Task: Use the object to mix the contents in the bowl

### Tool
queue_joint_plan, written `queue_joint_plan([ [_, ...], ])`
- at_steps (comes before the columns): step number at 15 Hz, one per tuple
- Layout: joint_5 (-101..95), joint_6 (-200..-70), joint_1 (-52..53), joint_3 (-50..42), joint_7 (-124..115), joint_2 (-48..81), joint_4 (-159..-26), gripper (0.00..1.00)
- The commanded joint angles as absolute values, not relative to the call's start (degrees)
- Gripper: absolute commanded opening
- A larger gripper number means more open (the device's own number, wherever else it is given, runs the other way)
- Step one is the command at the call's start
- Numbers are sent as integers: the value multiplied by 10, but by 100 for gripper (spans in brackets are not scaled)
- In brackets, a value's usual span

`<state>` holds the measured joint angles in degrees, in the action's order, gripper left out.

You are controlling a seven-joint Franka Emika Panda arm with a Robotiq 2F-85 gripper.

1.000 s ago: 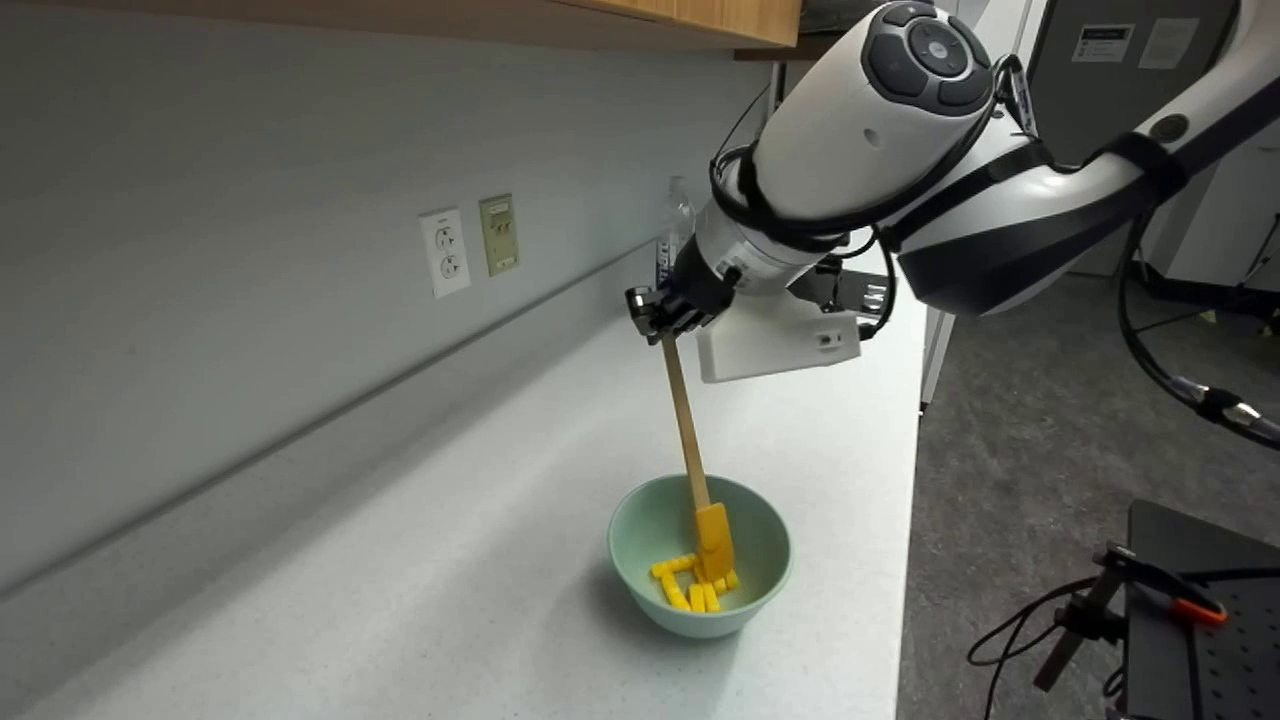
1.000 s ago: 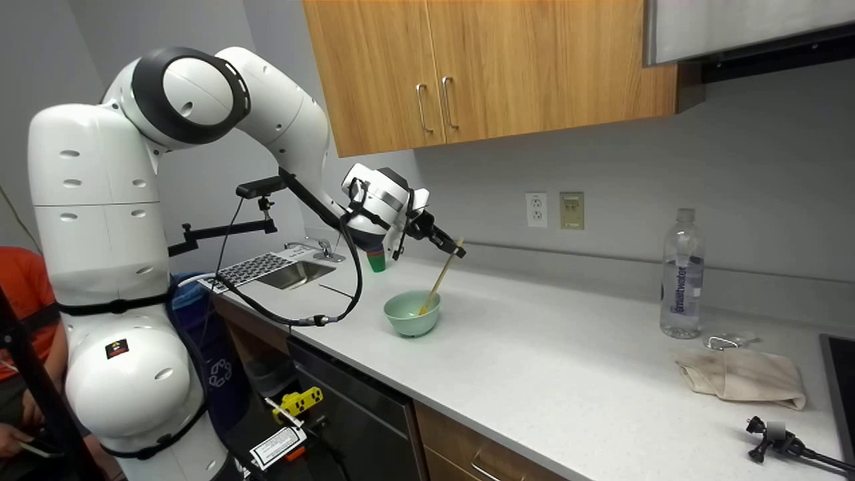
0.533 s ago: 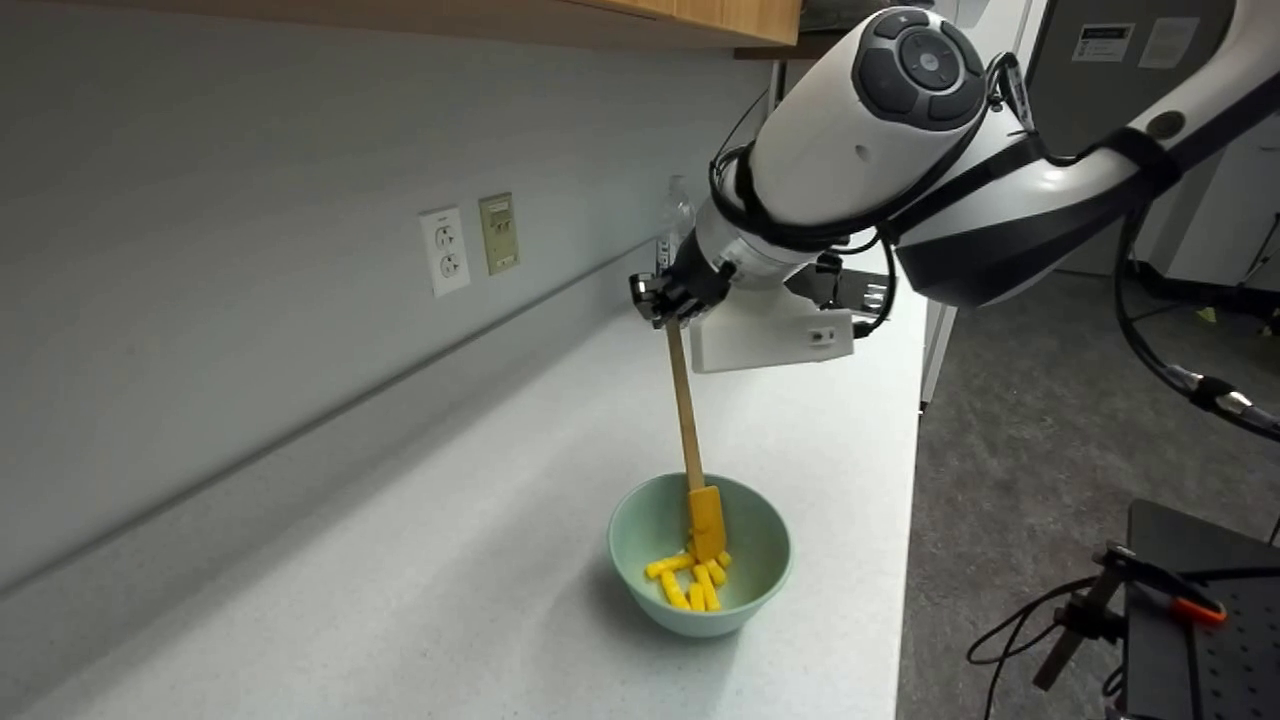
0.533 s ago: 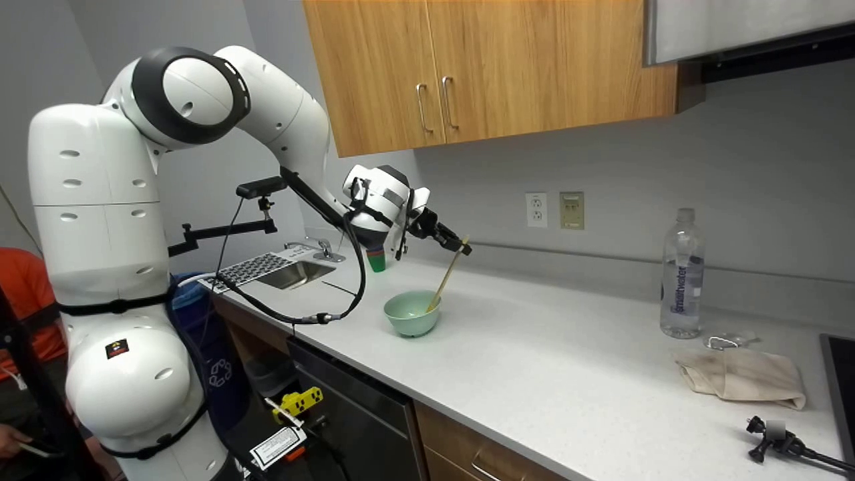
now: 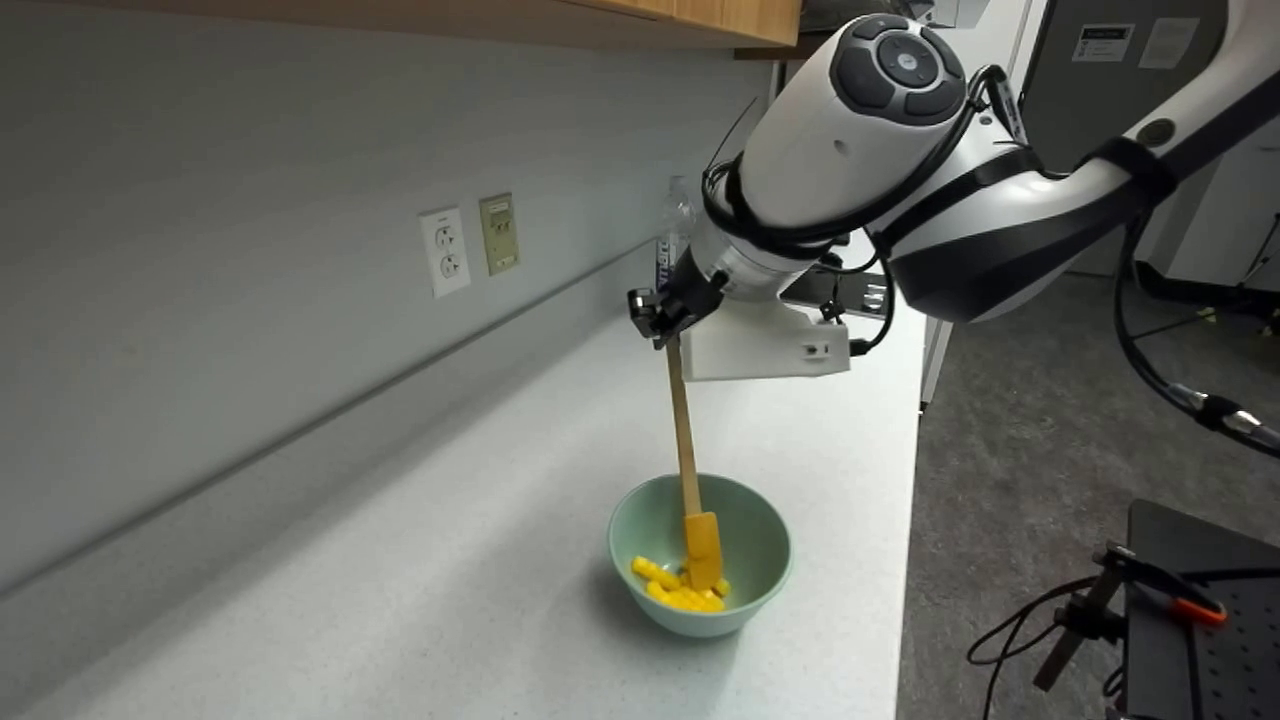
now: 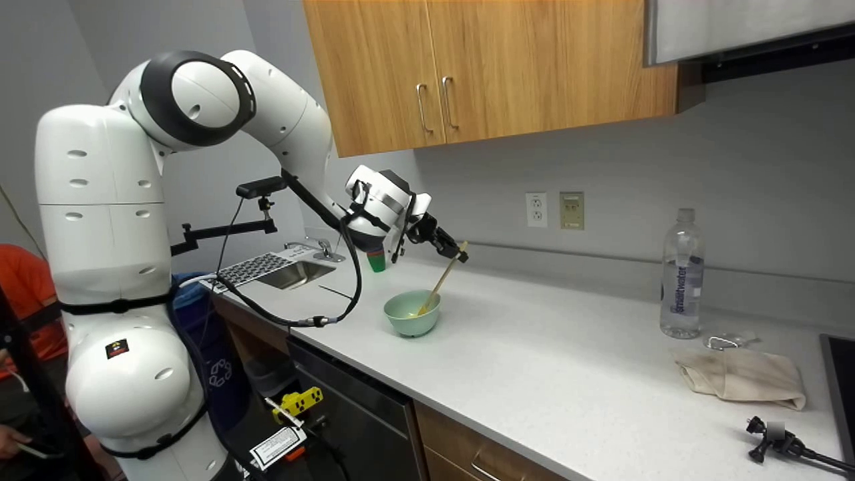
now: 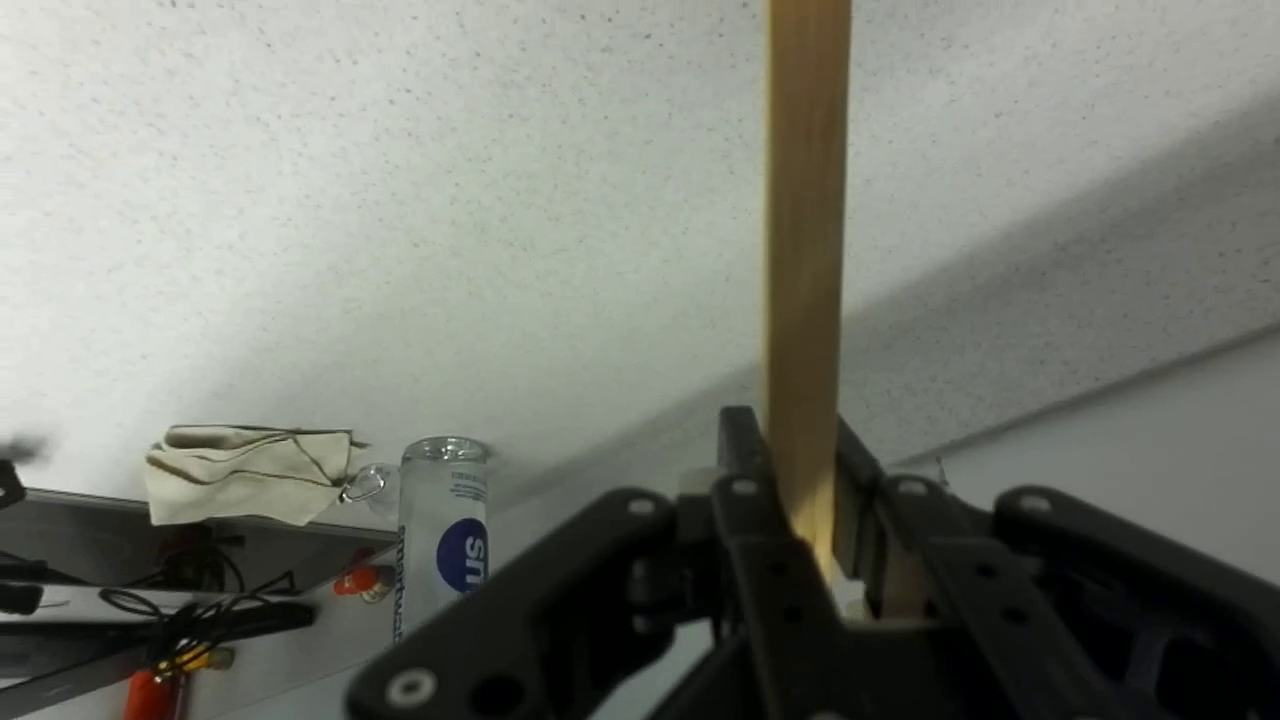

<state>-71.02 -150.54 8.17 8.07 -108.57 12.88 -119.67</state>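
One long, yellow-bladed, wooden-handled spatula [image 5: 688, 470] tilts in the round teal-green bowl [image 5: 762, 550], tip among small yellow chunks [image 5: 685, 599]; above the bowl, the black pincer [image 7: 797, 432] clamps the spatula near its top. Likely light and stiff, best held there.

You've got a kitchen or kitchenette. In an exterior view you see brown wood-grain wall cabinets [image 6: 371, 73], a long white speckled tabletop [image 6: 548, 374], a shiny metal sink basin [image 6: 298, 274], a curved chrome faucet [image 6: 324, 250]. Far right: a grey metal hood-like box [image 6: 748, 30], lower down the edge of a flat black panel [image 6: 844, 391], cooktop by its look. Below the tabletop, brown wood-grain drawer fronts [image 6: 446, 431] and a dark appliance-style front [image 6: 354, 417]. Also a dark blue bin [image 6: 228, 399] with a white recycling mark [image 6: 219, 373]. In an exterior view, a dark grey door [image 5: 1110, 110] carries pale notices [image 5: 1103, 43]. Home, office or lab: can't tell.
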Motion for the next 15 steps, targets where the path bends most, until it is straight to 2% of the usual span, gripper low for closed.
queue_joint_plan([
  [1,-676,-1506,78,86,-1059,132,-1190,43],
  [6,-631,-1513,74,87,-1032,128,-1194,81],
  [9,-603,-1515,74,90,-1011,123,-1197,99],
  [15,-404,-1533,75,90,-815,101,-1224,100],
])
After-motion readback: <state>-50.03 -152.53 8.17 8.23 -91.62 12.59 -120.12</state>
